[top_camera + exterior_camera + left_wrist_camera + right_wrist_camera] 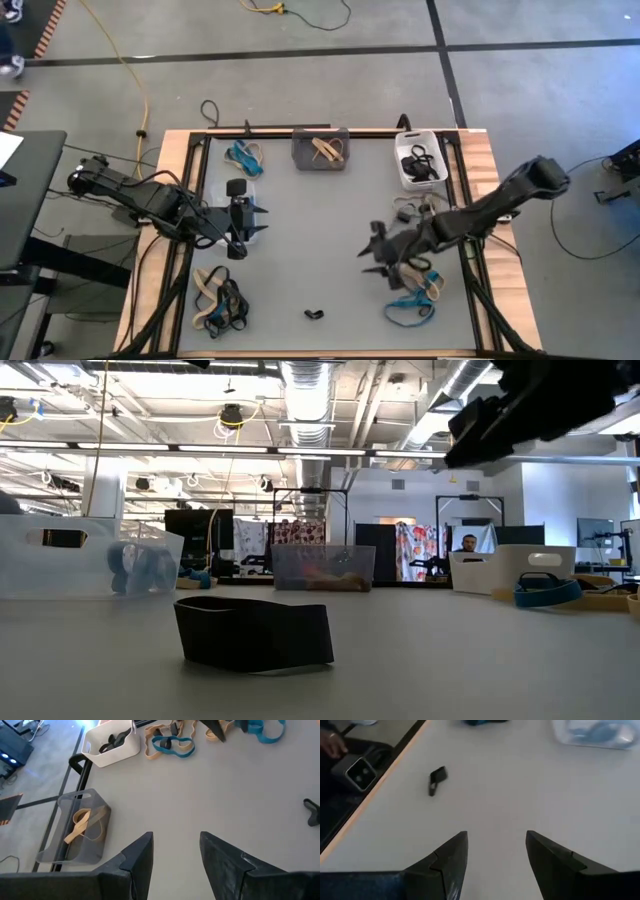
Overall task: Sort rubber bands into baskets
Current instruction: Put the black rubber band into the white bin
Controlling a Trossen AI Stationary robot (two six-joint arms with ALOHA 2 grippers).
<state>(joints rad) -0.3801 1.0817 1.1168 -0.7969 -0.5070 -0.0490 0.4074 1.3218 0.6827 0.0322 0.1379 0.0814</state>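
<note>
Three baskets stand on the table: a clear one [243, 157] with blue bands at the left side, and, along the far edge, a dark grey one [320, 148] with a tan band [82, 822] and a white one [418, 160] with black bands. Loose rubber bands lie in a pile at the near left [218, 300] and another at the near right [415, 295]. One black band [315, 314] stands on its edge near the front edge, also in the low view [253, 632]. My left gripper [262, 220] is open and empty left of the middle. My right gripper [366, 247] is open and empty right of the middle.
The table's wooden border and black frame rails [200, 180] run along the left and right sides. Bare grey mat [315, 230] lies between the two grippers. In the low view the right arm [550, 400] hangs overhead.
</note>
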